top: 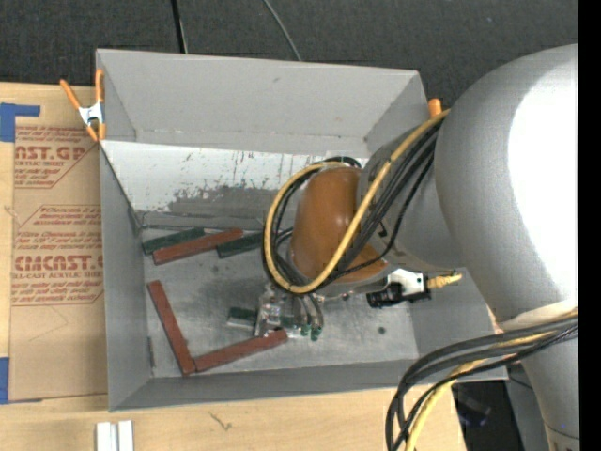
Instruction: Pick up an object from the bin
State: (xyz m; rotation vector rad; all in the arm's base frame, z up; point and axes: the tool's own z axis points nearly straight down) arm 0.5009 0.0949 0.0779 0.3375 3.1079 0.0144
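Your arm [512, 186] reaches in from the right, bent steeply down. Its orange wrist cover [324, 216] is looped with cables [271, 228], and the gripper [286, 319] hangs just below it.

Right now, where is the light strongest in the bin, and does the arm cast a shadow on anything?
Camera view: the bin's back wall is lit brightest and evenly, without hard glare; the orange cover carries a soft sheen; the floor under the gripper looks darker, in the arm's shade, dimming the near end of a red-brown stick.
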